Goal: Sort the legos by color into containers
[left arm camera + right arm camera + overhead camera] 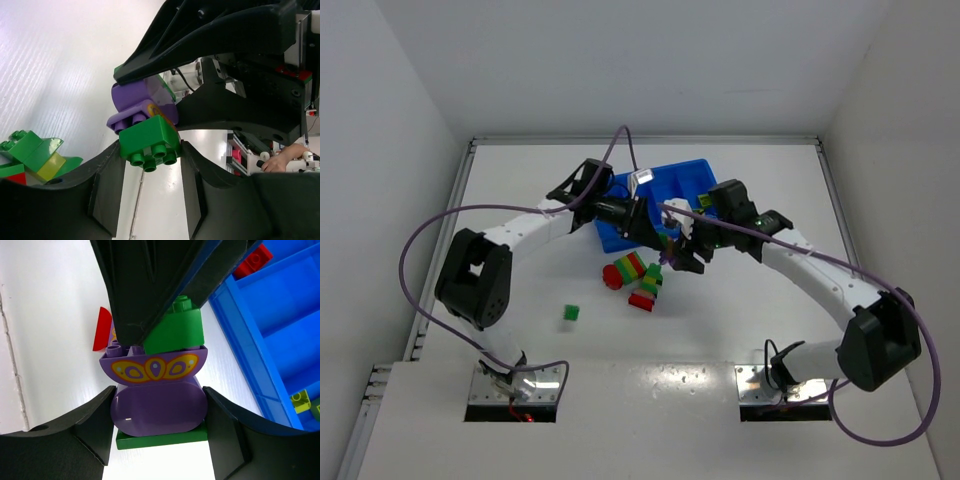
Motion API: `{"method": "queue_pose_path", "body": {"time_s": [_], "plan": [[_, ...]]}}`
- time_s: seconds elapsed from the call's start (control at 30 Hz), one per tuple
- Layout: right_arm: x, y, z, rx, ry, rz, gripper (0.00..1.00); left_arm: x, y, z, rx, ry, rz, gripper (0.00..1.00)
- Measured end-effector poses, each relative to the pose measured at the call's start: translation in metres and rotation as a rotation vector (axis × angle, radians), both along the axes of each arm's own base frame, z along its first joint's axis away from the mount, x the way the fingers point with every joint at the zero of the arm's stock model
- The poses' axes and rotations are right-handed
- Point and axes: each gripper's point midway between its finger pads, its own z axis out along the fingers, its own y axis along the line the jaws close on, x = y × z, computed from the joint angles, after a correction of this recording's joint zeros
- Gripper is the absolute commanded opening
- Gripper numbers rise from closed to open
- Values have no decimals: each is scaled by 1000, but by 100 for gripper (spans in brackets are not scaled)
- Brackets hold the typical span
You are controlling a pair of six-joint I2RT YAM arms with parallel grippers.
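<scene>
**What the white worktop (750, 330) carries**

A blue tray (705, 172) sits near the middle of the far edge. Around the centre lie a red round brick (612, 276), a striped stack (632, 265) and a second stack (648, 285). A lone green brick (571, 313) lies apart, toward the near left.

Blue tray (700, 175): near half hidden under left arm (610, 210) and right arm (732, 205). Red piece (102, 329), beyond right gripper (157, 395): mostly hidden, shape undetermined.

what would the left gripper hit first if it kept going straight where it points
Likely the green brick the left gripper now pinches, then the purple brick joined to it in the right gripper.
</scene>
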Motion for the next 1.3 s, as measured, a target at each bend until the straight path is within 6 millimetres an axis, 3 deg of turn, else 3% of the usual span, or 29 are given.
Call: {"method": "queue_pose_path", "body": {"time_s": [0.2,0.4,0.5,0.73,0.8,1.03,1.3], "plan": [[-1,-9,2,-12,-39,-14,8,5,12,-4,-1,9,20,10],[-7,-28,-8,-39,-45,-51,8,29,46,-17,76,-39,154,9],[-7,-36,-14,-52,-40,-77,8,60,65,-23,201,-140,283,9],[-8,-42,-15,-45,-28,-129,8,189,100,3,481,-460,602,11],[-4,-44,-12,-38,-37,-149,8,205,105,-4,524,-477,632,12],[7,-66,-8,-25,-59,-275,8,218,125,-60,706,-416,659,12],[19,-102,-14,-23,-47,-457,8,221,135,-66,763,-420,689,12]]}}
